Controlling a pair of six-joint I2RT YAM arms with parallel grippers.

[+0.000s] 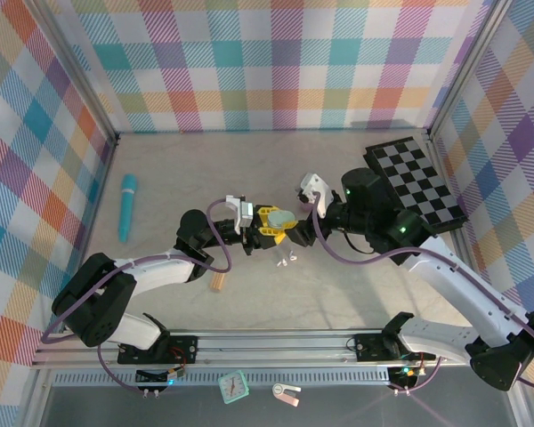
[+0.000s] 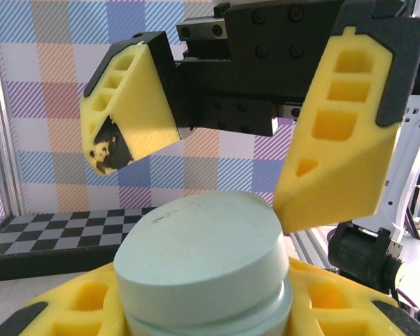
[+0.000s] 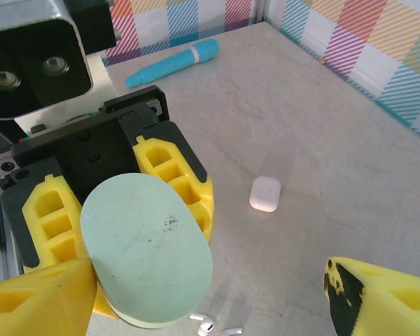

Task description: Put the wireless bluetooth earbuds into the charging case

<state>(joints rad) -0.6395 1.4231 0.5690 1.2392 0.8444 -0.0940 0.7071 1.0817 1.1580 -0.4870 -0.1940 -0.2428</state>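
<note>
The left claw [image 1: 269, 225] is clamped on the green case [image 3: 145, 255], holding it up off the table [image 3: 322, 126], and the case looks closed, with a seam showing under its lid in the left wrist view. The right claw [image 3: 210, 276] is spread wide, one finger at about 9 o'clock of the case and the other well off at 3 o'clock. The main risk I see is at the lid: a wide finger closing in could push the smooth, rounded case sideways, twist it in the left grip or pop it out. Two white buds [image 3: 208, 325] lie loose on the table at 5 o'clock of the held case in the right wrist view, almost under it. They are tiny and slick, so a blunt fingertip coming down may flick them away rather than pinch them, and a dropped case could scatter them. A white case [image 3: 264, 193] sits at 2 o'clock. The white buds may belong to it, so seating them in the green case could be a mismatch.
</note>
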